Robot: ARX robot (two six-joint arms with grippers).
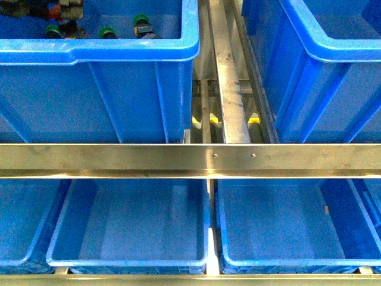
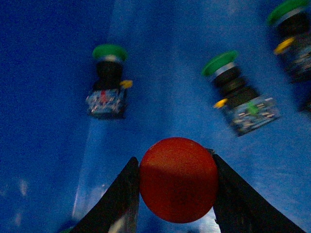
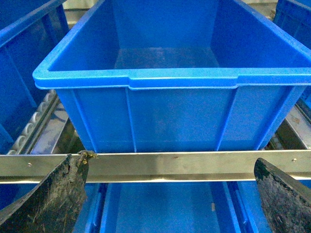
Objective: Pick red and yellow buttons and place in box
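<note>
The left claw (image 2: 174,158) is clamped on the red button (image 2: 179,182), its two dark fingers (image 2: 127,194) pressed against opposite sides of the round red cap; the button's body is hidden behind the cap. Beyond that claw, three green-capped switches (image 2: 108,80) lie apart from one another on the blue bin floor (image 2: 160,48), all slightly blurred, none touching the claw or the red button. The right claw (image 3: 167,160) is spread wide with nothing between its worn black fingers (image 3: 48,204). Just ahead of it a metal rail (image 3: 170,165) runs across, and past the rail stands a large blue box (image 3: 146,80), with a lower box (image 3: 160,204) showing beneath the rail.
</note>
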